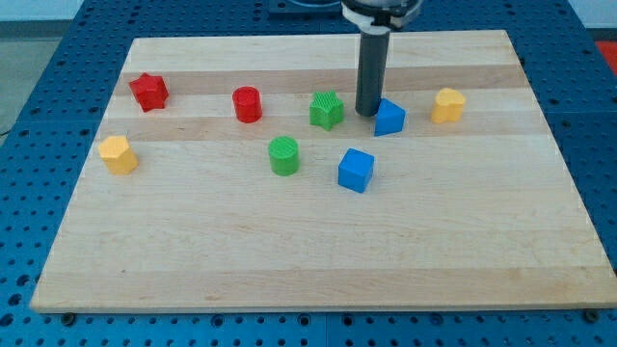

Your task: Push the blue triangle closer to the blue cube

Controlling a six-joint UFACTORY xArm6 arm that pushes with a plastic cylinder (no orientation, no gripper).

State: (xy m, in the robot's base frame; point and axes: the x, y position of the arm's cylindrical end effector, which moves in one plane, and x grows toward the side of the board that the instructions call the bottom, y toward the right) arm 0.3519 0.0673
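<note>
A pale wooden board serves as the surface (318,260), lying on a blue perforated bench (39,77) that shows around its edges. The straight dark rod comes down from the view's top, and my tip (367,114) rests on the surface in the upper middle of the board. This end effector is a plain rod with no jaws, so it neither opens nor closes and grips nothing.

The small blue plastic triangle block (389,118) sits just to the view's right of my tip, touching it or very nearly so; the exact contact cannot be told. The blue plastic cube (356,170) lies below the triangle and slightly to the view's left, near it but apart, with bare wood between them.

A green plastic star-shaped block (327,110) stands just beside my tip on the view's left, apart from it. A green plastic cylinder (283,155) sits lower and further left, at about the cube's height. A red plastic cylinder (247,104) is left of the green star, and a red plastic star-shaped block (148,92) lies near the board's upper left. A yellow plastic block (119,154) of roughly hexagonal shape sits at the left edge, and another yellow plastic block (448,105) lies right of the blue triangle, well clear of it.
</note>
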